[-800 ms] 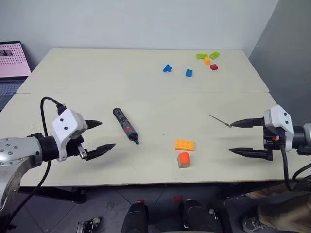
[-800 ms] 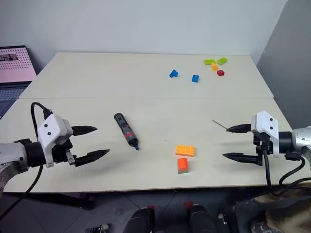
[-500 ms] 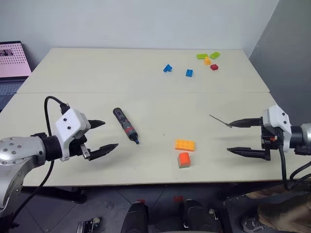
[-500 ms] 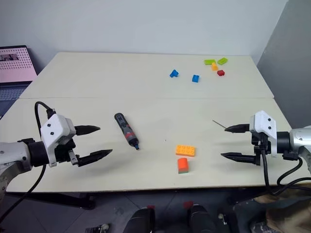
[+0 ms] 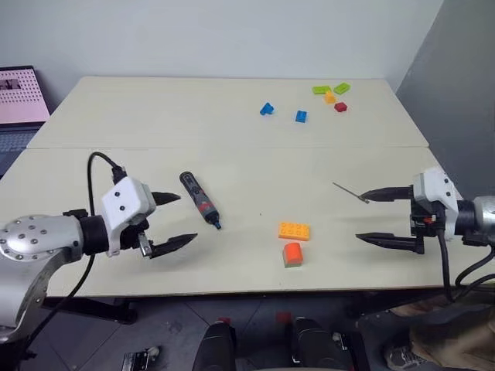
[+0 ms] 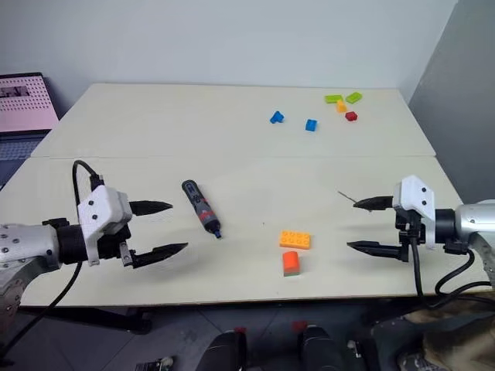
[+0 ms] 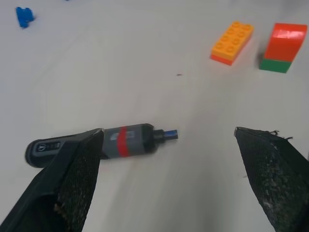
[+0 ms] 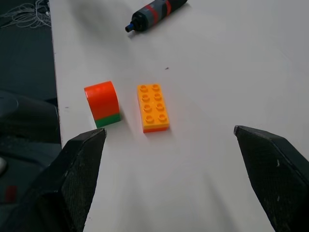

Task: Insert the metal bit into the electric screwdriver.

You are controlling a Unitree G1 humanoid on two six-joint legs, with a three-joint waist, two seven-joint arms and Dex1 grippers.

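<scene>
Screwdriver work sits on your cream table (image 5: 232,124): your left gripper (image 5: 175,221) and right gripper (image 5: 373,216) both hang with jaws wide, holding nothing. You'll find the electric screwdriver (image 5: 199,200) lying left of centre, blue tip toward the near edge, and the metal bit (image 5: 349,192) flat just beside the right gripper's far finger.

Bare lab or test room: plain table (image 5: 155,116), grey walls (image 5: 232,31), laptop (image 5: 19,100).
</scene>
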